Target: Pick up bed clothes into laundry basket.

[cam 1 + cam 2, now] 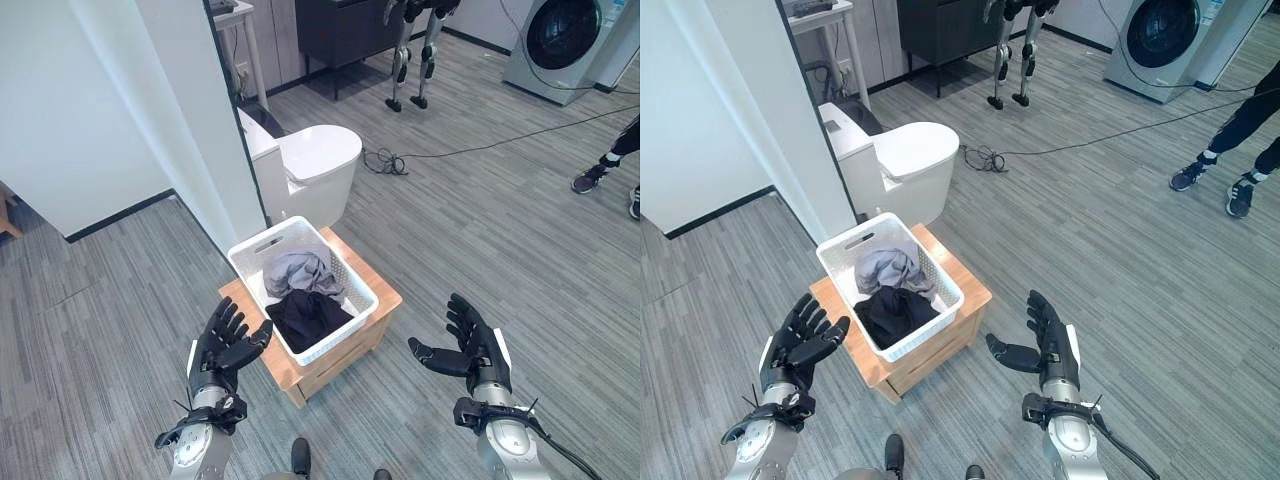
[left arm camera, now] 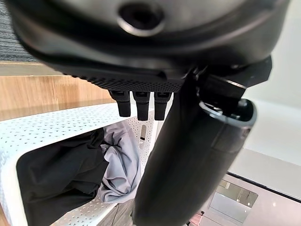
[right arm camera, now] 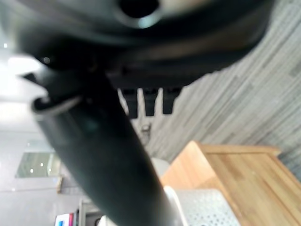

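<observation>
1. Bed clothes: a grey piece (image 1: 297, 270) and a black piece (image 1: 305, 315) lie bundled inside the white laundry basket (image 1: 352, 268), which sits on a low wooden stand (image 1: 385, 295) near a toilet (image 1: 318, 155).
2. Left hand (image 1: 225, 345): fingers spread, holding nothing, just beside the basket's near corner.
3. Right hand (image 1: 470, 345): fingers spread, empty, well apart from the basket.
4. Advice: the load looks deposited; both hands should draw back without brushing the basket's rim.
</observation>
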You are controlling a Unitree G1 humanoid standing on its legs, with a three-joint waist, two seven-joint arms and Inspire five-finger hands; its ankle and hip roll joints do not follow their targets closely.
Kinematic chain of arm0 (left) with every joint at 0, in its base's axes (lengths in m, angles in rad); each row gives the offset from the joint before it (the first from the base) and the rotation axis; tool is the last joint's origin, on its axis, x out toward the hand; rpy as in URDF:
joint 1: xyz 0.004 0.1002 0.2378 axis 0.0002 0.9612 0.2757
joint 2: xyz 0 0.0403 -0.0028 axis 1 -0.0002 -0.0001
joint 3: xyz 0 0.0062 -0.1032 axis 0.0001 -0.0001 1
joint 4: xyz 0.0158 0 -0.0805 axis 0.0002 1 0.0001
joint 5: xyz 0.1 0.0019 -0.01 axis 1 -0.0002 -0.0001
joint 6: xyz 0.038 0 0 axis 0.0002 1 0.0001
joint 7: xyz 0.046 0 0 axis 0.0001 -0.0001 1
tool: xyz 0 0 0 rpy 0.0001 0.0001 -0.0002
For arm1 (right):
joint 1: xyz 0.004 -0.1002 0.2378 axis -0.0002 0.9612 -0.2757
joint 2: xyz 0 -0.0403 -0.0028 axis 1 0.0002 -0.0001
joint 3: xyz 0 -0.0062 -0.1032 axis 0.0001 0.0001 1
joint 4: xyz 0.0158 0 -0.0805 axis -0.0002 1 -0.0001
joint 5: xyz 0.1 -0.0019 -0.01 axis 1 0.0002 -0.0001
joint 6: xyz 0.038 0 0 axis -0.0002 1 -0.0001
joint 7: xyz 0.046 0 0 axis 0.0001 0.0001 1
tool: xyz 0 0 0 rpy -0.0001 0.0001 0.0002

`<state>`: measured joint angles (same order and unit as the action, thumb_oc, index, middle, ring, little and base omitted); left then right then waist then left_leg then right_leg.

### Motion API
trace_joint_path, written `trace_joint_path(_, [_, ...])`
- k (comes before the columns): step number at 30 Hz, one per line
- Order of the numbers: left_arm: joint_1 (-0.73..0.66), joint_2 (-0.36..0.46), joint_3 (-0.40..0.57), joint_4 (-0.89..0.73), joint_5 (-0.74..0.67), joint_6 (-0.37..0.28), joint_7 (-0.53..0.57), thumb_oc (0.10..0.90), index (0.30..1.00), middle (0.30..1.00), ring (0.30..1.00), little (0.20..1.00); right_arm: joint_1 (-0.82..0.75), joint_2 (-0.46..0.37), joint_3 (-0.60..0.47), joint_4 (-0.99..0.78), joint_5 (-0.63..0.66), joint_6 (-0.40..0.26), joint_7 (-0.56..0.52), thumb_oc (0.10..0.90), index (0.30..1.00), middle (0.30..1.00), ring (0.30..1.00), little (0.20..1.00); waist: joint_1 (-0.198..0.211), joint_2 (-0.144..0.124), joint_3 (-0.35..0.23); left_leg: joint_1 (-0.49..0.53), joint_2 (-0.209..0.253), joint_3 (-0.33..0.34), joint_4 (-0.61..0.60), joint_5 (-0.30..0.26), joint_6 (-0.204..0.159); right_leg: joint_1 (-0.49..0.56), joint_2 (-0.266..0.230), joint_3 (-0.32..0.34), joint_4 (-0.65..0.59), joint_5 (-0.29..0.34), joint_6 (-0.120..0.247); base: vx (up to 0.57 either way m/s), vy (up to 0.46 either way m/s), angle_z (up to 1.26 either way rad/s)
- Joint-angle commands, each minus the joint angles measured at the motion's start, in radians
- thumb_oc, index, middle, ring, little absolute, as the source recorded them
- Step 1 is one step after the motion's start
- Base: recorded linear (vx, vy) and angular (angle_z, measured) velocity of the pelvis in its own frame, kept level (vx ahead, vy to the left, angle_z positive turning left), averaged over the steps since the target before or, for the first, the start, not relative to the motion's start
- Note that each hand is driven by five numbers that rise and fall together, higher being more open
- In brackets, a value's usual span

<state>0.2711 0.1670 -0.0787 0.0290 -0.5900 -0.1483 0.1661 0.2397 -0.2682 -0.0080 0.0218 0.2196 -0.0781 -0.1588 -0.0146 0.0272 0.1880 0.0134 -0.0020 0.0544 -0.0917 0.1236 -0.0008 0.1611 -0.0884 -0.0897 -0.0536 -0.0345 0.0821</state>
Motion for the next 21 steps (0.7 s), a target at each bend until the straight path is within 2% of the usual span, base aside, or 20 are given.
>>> trace_joint_path(1, [-0.062, 0.062, 0.003, -0.078, -0.014, -0.086, -0.025, 0.800, 0.900, 0.900, 0.900, 0.900, -0.044, -0.038, -0.032, -0.119, 0.022, -0.117, -0.017, 0.800, 0.900, 0.900, 0.900, 0.900, 0.017, -0.027, -0.054, 0.059, 0.053, 0.015, 0.042, -0.156, -0.026, -0.099, -0.029, 0.042, 0.119, -0.102, 0.035, 0.00, 0.000, 0.00])
trace_joint_path(21, [-0.087, 0.066, -0.016, -0.073, -0.026, -0.083, -0.030, 0.800, 0.900, 0.900, 0.900, 0.900, -0.058, -0.037, -0.018, -0.102, 0.040, -0.117, -0.010, 0.800, 0.900, 0.900, 0.900, 0.900, 0.010, -0.035, -0.051, 0.055, 0.053, 0.022, 0.042, -0.163, -0.021, -0.127, -0.027, 0.060, 0.143, -0.102, 0.037, 0.00, 0.000, 0.00])
